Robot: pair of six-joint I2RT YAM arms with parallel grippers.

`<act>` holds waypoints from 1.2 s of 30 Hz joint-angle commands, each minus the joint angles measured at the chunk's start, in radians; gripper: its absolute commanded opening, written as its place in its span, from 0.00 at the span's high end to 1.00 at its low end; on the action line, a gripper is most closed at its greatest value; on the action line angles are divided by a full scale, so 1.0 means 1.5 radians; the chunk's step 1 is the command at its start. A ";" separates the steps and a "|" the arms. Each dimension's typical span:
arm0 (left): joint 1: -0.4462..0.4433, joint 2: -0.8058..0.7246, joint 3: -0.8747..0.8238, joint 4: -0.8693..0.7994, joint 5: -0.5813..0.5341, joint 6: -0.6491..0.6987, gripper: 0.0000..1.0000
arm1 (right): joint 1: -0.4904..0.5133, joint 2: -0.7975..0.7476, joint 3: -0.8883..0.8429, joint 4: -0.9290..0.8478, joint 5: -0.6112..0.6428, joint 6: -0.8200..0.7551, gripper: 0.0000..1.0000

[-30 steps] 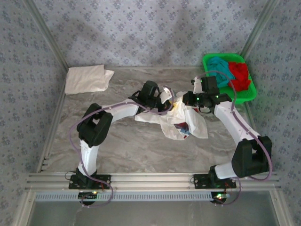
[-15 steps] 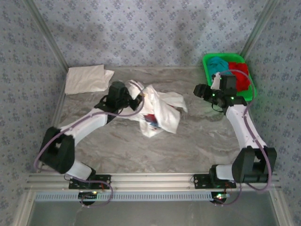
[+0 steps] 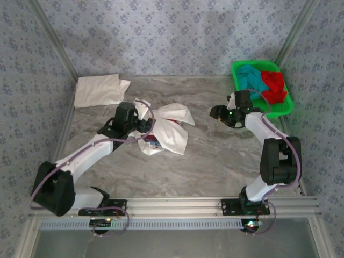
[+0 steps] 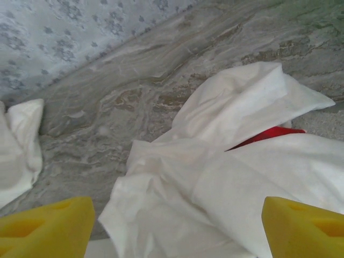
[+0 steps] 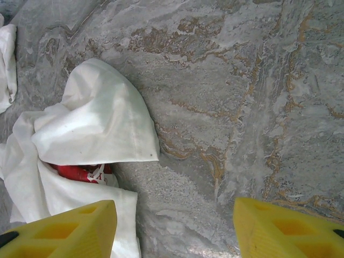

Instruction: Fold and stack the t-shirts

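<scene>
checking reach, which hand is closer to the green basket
Right. The right hand hovers just beside the green basket, toward mid-table; the left hand is far off across the table, at the crumpled printed t-shirt.

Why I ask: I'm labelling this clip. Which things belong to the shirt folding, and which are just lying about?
Job: printed white t-shirt, other white t-shirt, teal t-shirt, red t-shirt.
Lying about: green basket holding the teal and red ones, marble table.
</scene>
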 commanded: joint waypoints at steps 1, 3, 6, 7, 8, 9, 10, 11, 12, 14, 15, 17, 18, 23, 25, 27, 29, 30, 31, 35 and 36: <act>-0.079 -0.060 0.028 -0.064 -0.014 0.022 0.16 | -0.001 0.000 -0.003 0.001 -0.007 0.000 0.38; -0.165 -0.038 0.029 -0.085 -0.014 0.072 0.11 | -0.001 0.004 -0.004 0.006 -0.005 0.001 0.38; -0.262 0.061 0.002 -0.051 -0.047 0.121 0.03 | -0.001 0.020 0.001 0.021 -0.018 0.006 0.39; -0.272 0.103 0.005 -0.041 -0.057 0.128 0.02 | 0.000 0.026 0.003 0.027 -0.024 0.010 0.39; -0.280 0.135 0.015 -0.037 -0.064 0.134 0.02 | 0.000 0.029 0.006 0.030 -0.029 0.012 0.39; -0.285 0.163 0.024 -0.027 -0.065 0.144 0.02 | 0.001 0.030 0.008 0.033 -0.033 0.014 0.39; -0.288 0.184 0.029 -0.008 -0.057 0.158 0.02 | 0.002 0.029 0.009 0.033 -0.035 0.014 0.39; -0.289 0.200 0.033 0.003 -0.045 0.170 0.02 | 0.002 0.026 0.009 0.033 -0.037 0.014 0.39; -0.289 0.220 0.046 0.006 -0.039 0.186 0.02 | 0.002 0.021 0.008 0.032 -0.037 0.013 0.39; -0.288 0.265 0.071 -0.002 -0.037 0.210 0.02 | -0.002 0.013 0.004 0.031 -0.038 0.010 0.39; -0.288 0.288 0.082 -0.004 -0.029 0.226 0.02 | -0.005 0.011 0.002 0.029 -0.040 0.007 0.39; -0.289 0.323 0.101 -0.011 -0.011 0.244 0.02 | -0.011 0.009 -0.002 0.029 -0.045 0.006 0.39; -0.289 0.336 0.109 -0.017 -0.002 0.249 0.02 | -0.015 0.006 -0.005 0.031 -0.047 0.008 0.39; -0.276 0.363 0.100 0.016 -0.025 0.271 0.08 | -0.028 -0.014 -0.026 0.042 -0.065 0.015 0.39; -0.257 0.372 0.096 0.031 -0.026 0.283 0.16 | -0.032 -0.017 -0.030 0.044 -0.070 0.017 0.40; -0.238 0.382 0.101 0.041 -0.031 0.292 0.33 | -0.030 -0.015 -0.029 0.046 -0.073 0.015 0.40; -0.230 0.388 0.111 0.051 -0.052 0.301 0.59 | -0.024 -0.005 -0.025 0.045 -0.072 0.011 0.40; -0.228 0.387 0.116 0.061 -0.067 0.307 0.68 | -0.018 0.003 -0.022 0.041 -0.071 0.008 0.40; -0.227 0.382 0.122 0.063 -0.078 0.311 0.77 | -0.011 0.012 -0.017 0.039 -0.076 0.006 0.40; -0.226 0.328 0.127 0.073 -0.090 0.304 1.00 | 0.027 0.065 0.005 0.036 -0.089 0.008 0.40; -0.226 0.308 0.120 0.082 -0.090 0.299 1.00 | 0.039 0.082 0.014 0.042 -0.093 0.015 0.40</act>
